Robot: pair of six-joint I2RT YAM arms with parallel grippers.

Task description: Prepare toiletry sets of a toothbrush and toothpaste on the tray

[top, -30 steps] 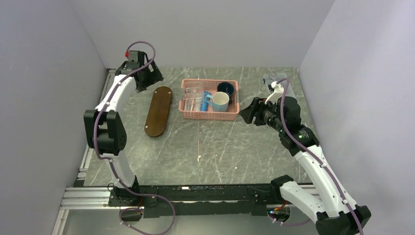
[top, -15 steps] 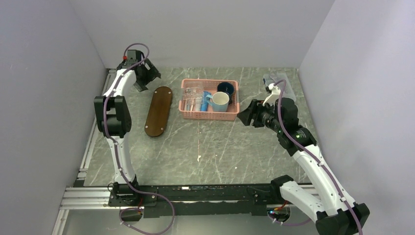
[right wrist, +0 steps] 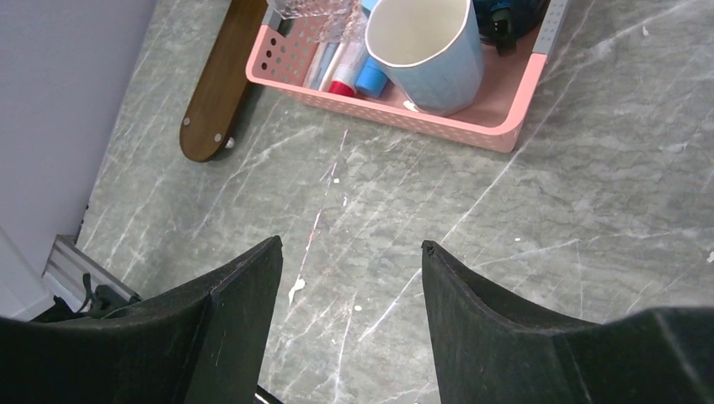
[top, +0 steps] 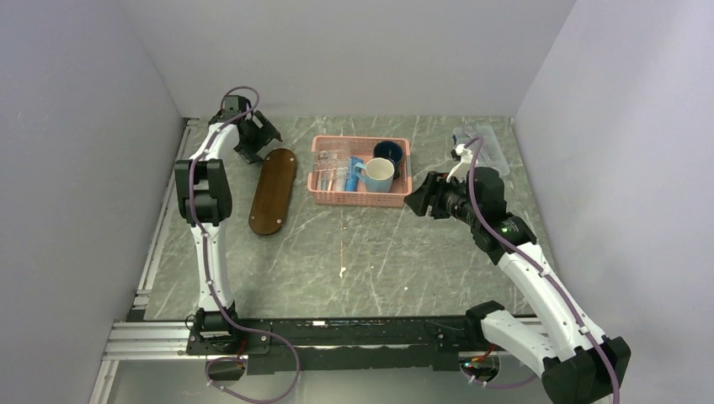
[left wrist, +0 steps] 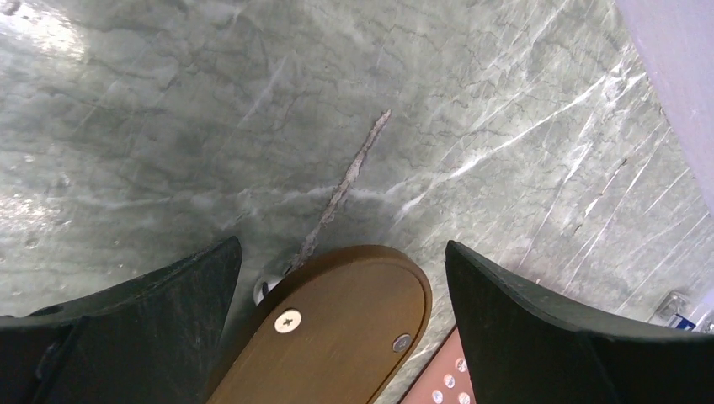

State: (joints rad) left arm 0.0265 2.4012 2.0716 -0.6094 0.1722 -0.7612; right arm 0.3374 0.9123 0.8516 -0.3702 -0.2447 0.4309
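Observation:
The dark brown tray lies bare on the table, left of the pink basket. The blue toothpaste lies in the basket beside a light blue mug. Slim clear-wrapped items fill the basket's left half; I cannot make out a toothbrush among them. My left gripper hangs open over the tray's far end, holding nothing. My right gripper stands open and empty just right of the basket, above bare table. In the right wrist view the basket, the mug and the toothpaste are ahead.
A dark blue mug sits in the basket's back right corner. A clear plastic box stands at the back right by the wall. Walls close in the table on the left, back and right. The basket's corner shows next to the tray's end.
My left arm has straightened, and its gripper has moved lower over the tray's far end. My right gripper has edged left toward the basket.

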